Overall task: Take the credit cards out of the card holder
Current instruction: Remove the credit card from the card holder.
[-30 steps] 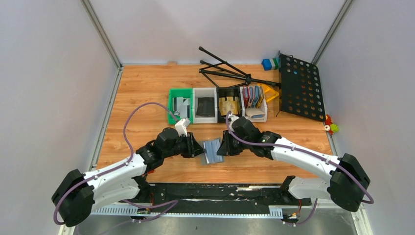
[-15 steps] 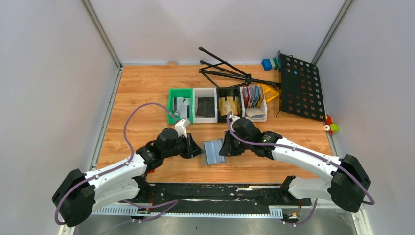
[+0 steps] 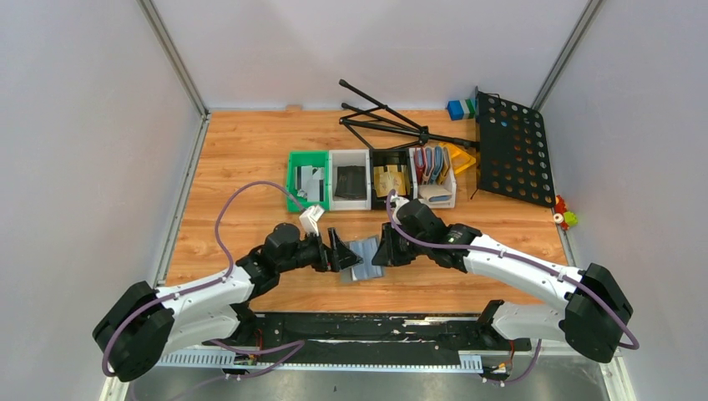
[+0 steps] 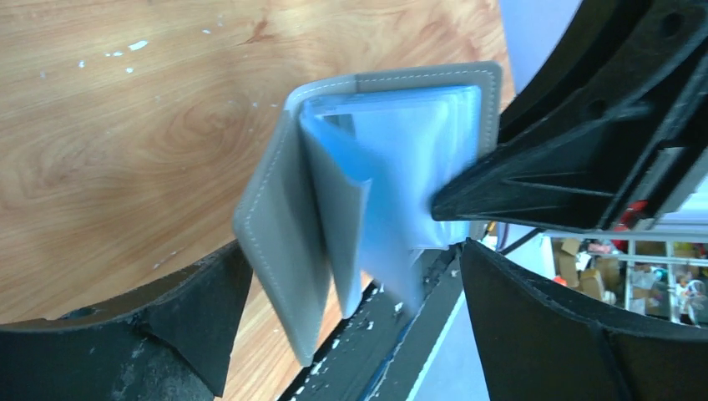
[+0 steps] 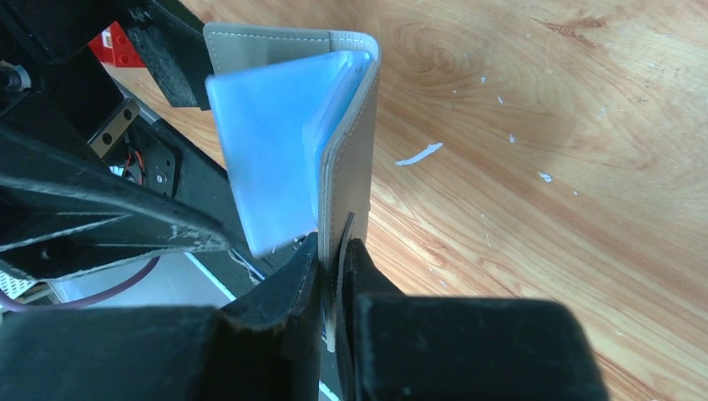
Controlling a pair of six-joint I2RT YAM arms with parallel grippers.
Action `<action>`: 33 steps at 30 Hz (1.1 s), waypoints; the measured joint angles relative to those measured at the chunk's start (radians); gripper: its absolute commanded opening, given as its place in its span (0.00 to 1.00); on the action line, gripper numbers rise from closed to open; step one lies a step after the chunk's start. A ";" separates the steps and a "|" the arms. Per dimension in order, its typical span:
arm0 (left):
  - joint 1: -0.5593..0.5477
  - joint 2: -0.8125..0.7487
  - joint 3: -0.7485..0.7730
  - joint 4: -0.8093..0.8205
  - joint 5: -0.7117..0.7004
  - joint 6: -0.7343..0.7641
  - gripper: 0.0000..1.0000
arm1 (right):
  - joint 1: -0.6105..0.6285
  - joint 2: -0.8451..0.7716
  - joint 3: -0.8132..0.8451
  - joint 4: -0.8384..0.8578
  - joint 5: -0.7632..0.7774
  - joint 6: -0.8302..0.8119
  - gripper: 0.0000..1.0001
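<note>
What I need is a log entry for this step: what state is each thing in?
holder: open, held up by one cover.
right fingers: shut on that cover of the holder.
left fingers: open, either side of the holder, not gripping.
cards: none seen; the pale sleeves hide any inside.
music stand: lying flat.

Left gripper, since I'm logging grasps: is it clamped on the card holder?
No: the left gripper stands wide open, its fingers on either side of the card holder.

Blurred card holder pockets; credit cards not discernible.
</note>
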 measured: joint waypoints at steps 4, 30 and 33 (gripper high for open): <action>0.000 -0.011 -0.029 0.095 0.011 -0.038 1.00 | 0.000 0.000 0.000 0.011 -0.010 0.002 0.00; 0.000 0.049 -0.030 0.193 0.014 -0.093 0.73 | 0.001 -0.010 -0.023 0.130 -0.158 0.016 0.06; 0.000 0.065 -0.027 0.208 0.017 -0.096 0.67 | 0.000 -0.010 -0.032 0.138 -0.164 0.015 0.09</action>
